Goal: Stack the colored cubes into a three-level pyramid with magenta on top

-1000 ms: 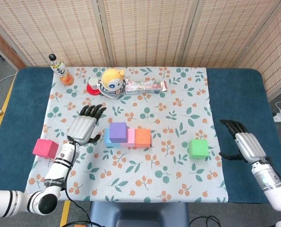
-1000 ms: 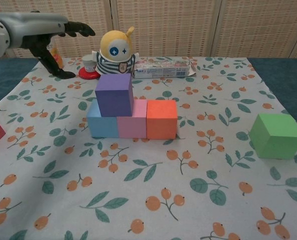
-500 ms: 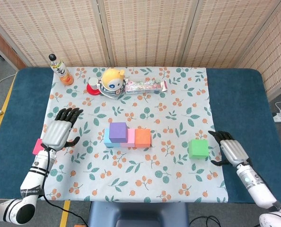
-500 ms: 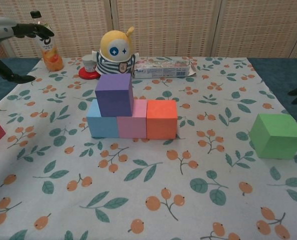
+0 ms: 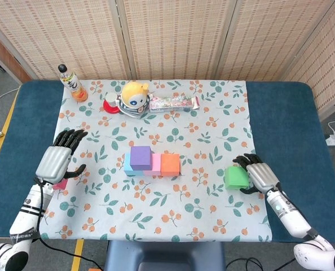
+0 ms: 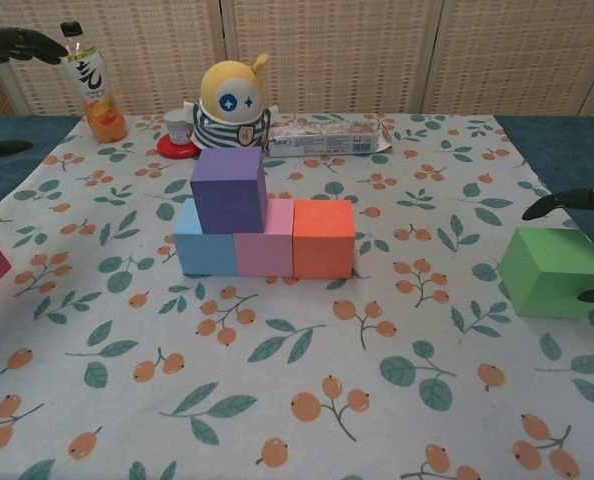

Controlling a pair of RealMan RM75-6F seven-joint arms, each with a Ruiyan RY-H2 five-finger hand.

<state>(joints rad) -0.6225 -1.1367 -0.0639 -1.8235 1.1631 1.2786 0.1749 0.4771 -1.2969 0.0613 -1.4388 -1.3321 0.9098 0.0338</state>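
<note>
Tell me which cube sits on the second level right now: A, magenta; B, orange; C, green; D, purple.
D: the purple cube rests atop the blue cube and pink cube, the only cube off the cloth.

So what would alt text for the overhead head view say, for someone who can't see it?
A purple cube sits on a row of blue, pink and orange cubes on a floral cloth. The right hand reaches around a green cube; the open left hand hovers over a magenta cube.

purple cube [image 6: 228, 189] seen stacked on blue cube [image 6: 203, 248] and pink cube [image 6: 265, 247] | orange cube [image 6: 323, 238] set touching pink | green cube [image 6: 552, 271] flanked by right hand fingertips [image 6: 552, 202]
</note>
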